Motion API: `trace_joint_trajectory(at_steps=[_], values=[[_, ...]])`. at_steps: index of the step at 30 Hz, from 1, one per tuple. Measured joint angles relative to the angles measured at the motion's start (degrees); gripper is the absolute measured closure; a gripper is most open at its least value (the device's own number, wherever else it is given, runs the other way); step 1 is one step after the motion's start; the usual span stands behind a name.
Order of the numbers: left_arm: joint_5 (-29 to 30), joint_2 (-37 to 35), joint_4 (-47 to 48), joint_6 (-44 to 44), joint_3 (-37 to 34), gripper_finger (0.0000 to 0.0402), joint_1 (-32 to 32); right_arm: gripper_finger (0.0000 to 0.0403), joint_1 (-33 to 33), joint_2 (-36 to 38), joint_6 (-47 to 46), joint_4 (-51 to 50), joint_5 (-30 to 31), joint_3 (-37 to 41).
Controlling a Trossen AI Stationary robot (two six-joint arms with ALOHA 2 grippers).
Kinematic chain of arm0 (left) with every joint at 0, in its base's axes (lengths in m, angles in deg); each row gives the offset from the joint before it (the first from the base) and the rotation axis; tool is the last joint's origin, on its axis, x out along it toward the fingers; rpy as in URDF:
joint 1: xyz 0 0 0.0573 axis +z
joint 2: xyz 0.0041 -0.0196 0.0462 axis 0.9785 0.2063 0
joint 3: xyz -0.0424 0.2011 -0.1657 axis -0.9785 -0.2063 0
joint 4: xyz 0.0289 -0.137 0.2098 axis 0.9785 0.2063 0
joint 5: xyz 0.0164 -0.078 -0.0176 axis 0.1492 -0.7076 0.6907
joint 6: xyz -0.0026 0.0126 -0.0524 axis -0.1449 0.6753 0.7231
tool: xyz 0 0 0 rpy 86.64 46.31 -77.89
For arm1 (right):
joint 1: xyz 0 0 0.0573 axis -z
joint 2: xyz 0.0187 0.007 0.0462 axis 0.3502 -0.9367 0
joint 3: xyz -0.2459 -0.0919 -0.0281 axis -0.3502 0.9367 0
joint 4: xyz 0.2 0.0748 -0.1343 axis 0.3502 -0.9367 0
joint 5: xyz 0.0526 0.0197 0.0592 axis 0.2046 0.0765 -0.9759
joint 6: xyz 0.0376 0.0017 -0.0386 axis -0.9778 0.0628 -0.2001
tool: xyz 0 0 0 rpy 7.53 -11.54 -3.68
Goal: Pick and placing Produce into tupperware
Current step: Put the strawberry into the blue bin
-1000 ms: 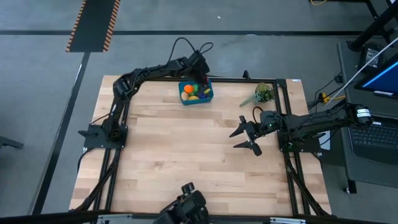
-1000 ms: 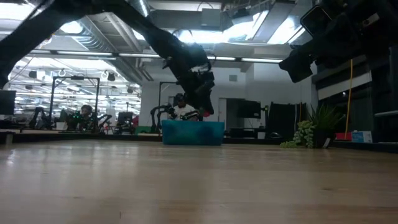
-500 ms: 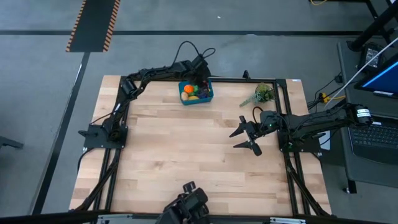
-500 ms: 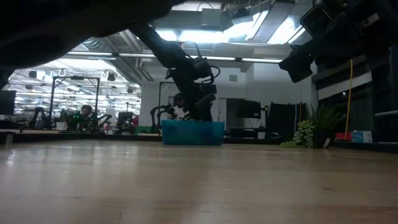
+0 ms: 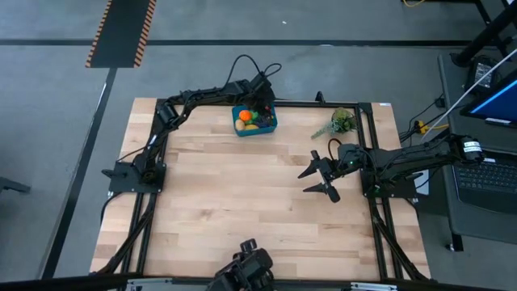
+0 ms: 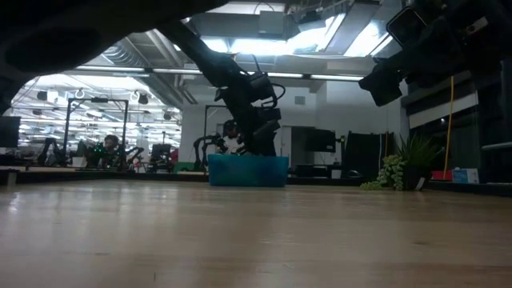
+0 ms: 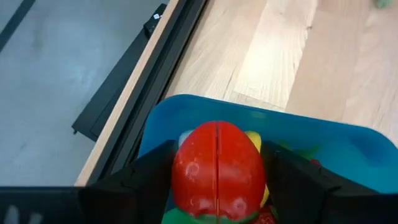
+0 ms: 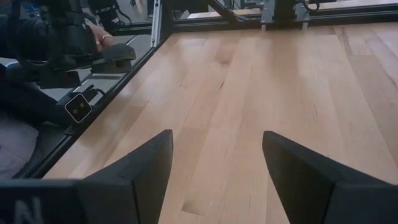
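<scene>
The blue tupperware (image 5: 255,120) sits at the table's far edge, with an orange, yellow and green produce inside; in the low view it is the blue box (image 6: 247,170). My left gripper (image 5: 262,104) hangs over the box's far right part, opening around a red toy fruit (image 7: 217,168). In the left wrist view the blue box (image 7: 311,140) lies right below the fruit. My right gripper (image 5: 321,175) waits open above the table's right middle, fingers wide in the right wrist view (image 8: 214,165). My left gripper is letting go of the red toy fruit (image 7: 217,163) between its two fingers (image 7: 152,174), one on each side of it. The fingers come from above, pointing down into the box. The fruit sits over the other produce in the box; whether it rests on them I cannot tell.
A leafy green plant sprig (image 5: 341,122) lies at the table's far right corner. A black frame rail (image 5: 323,103) runs along the far edge behind the box. Bare wood (image 5: 242,202) spreads across the table's middle and near side.
My left gripper has moved down toward the blue box with the red fruit, its arm stretching a little farther over the far edge. My right arm has kept still.
</scene>
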Motion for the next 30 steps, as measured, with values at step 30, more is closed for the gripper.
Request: trace_joint_trajectory(at_steps=[30], values=[[8.3, -0.71, 8.8, -0.85, 4.33, 0.0176, -4.1, 0.0153, 0.0, 0.0, 0.15, 0.04, 0.02, 0.0]])
